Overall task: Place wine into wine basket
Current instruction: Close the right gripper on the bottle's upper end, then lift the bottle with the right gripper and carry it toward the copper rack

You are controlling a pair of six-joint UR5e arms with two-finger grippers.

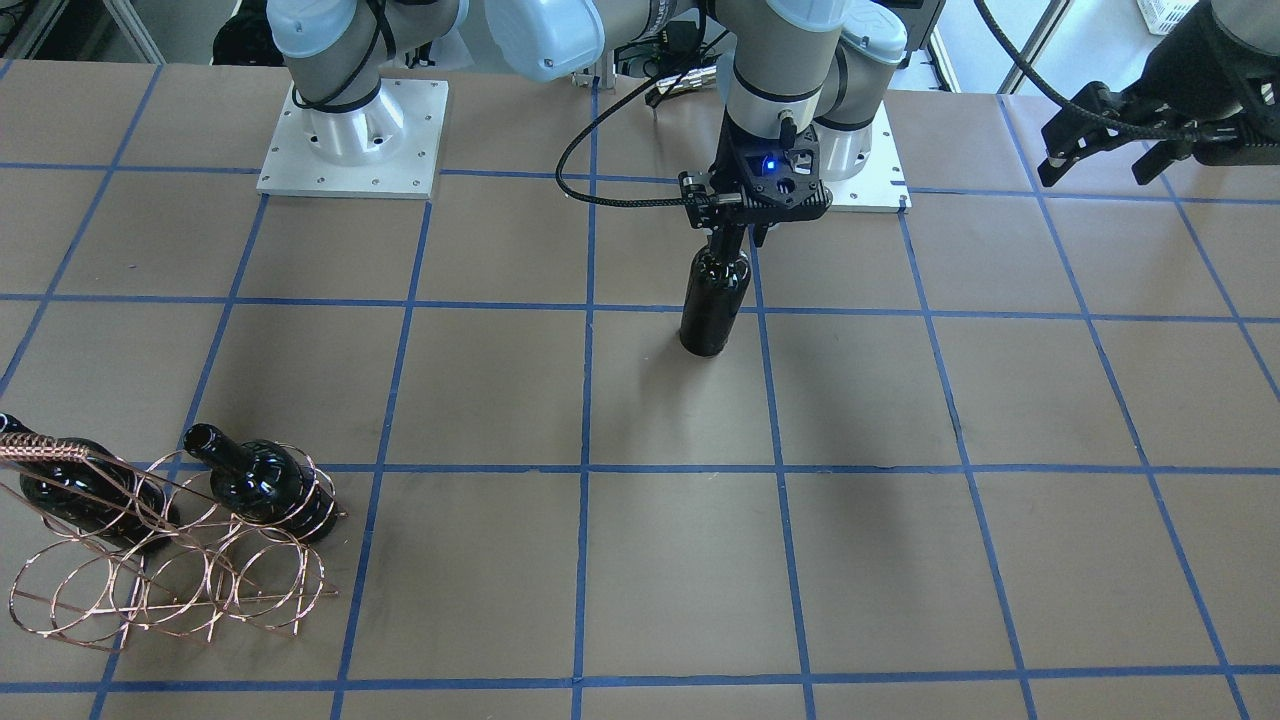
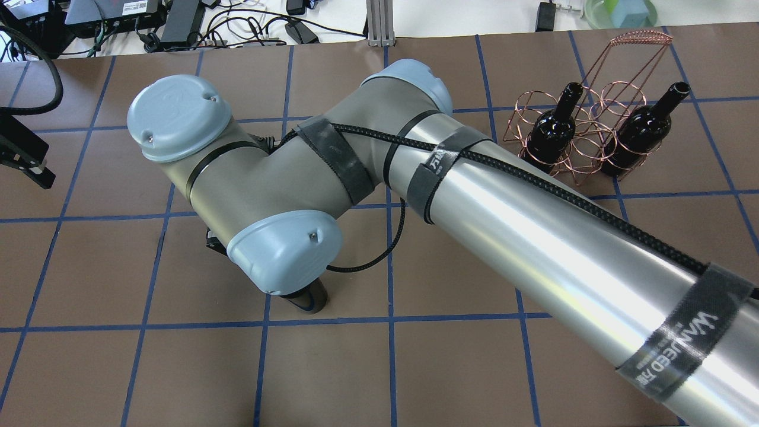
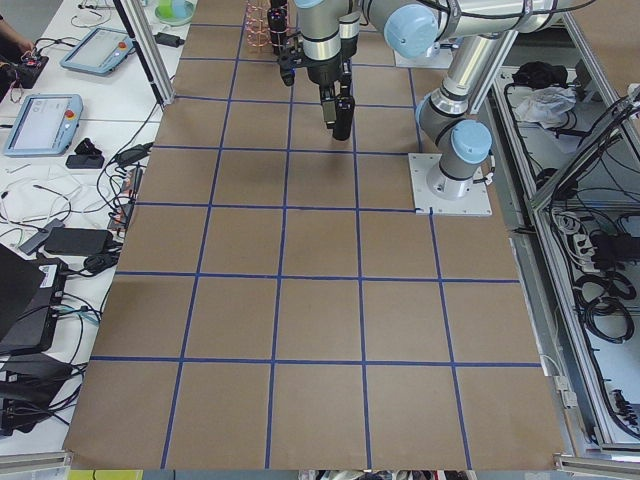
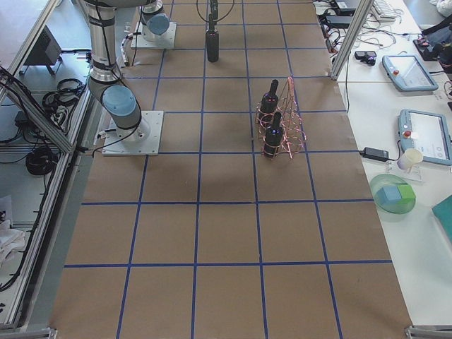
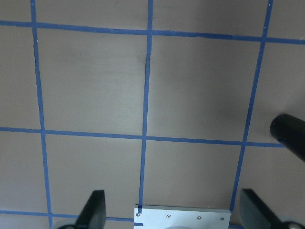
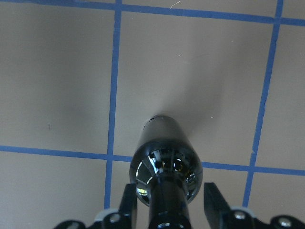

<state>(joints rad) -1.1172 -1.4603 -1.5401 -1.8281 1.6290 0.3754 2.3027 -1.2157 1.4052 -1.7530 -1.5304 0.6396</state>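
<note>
A glossy near-black wine bottle (image 1: 712, 300) stands upright on the brown table near the robot's bases. My right gripper (image 1: 733, 232) is over it. In the right wrist view the bottle (image 6: 164, 148) has a finger on each side of its neck with a small gap showing, so the gripper (image 6: 167, 205) is open around the neck. The copper wire wine basket (image 1: 180, 560) stands far off on the table, well in from its edge (image 2: 587, 112). It holds two alike bottles (image 2: 551, 130) (image 2: 643, 127). My left gripper (image 1: 1098, 165) is open and empty, raised out to the side.
Two metal arm base plates (image 1: 350, 140) sit at the robot's side of the table. Blue tape lines grid the brown surface. The right arm's long tube (image 2: 533, 237) crosses the overhead view and hides its gripper. Cables and tablets lie beyond the table's far edge.
</note>
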